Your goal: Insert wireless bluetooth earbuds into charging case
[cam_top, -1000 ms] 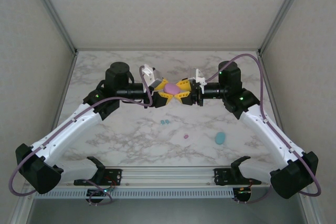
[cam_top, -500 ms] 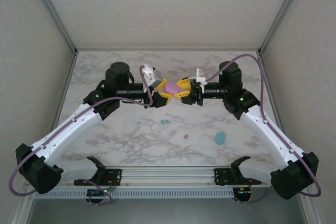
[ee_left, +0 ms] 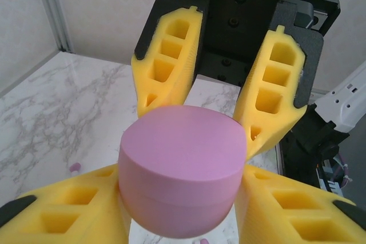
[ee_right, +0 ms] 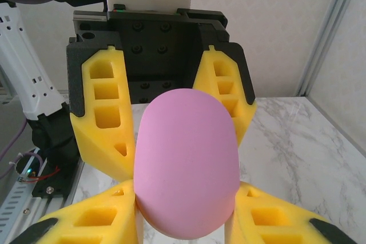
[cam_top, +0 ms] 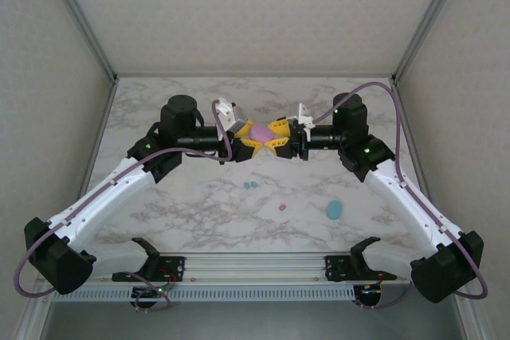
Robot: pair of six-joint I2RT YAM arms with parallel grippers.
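The pink charging case (cam_top: pixel 261 132) is held up off the marble table (cam_top: pixel 183 197), and both arms meet at it. The left gripper (cam_top: pixel 253 140) comes in from the case's left. Seen from the left wrist, its yellow foam fingers (ee_left: pixel 74 204) press against the two sides of the case and grip it. The right gripper (cam_top: pixel 272 138) comes in from the case's right, and its own yellow fingers (ee_right: pixel 97 221) likewise close on the case from the opposite end. Each pair of fingers straddles the rounded oval body, so the four yellow fingers fan out around it like a star.

The case is closed, with a thin seam running round its body below the lid.

The wireless bluetooth earbuds lie loose on the table, nearer the arm bases than the pink case. A teal-blue pair (cam_top: pixel 250 185) sits side by side just left of the case's line, and a single pink earbud (cam_top: pixel 282 207) lies nearer still and a little to the right. A teal case (cam_top: pixel 334 210) rests on the table further right of that earbud.
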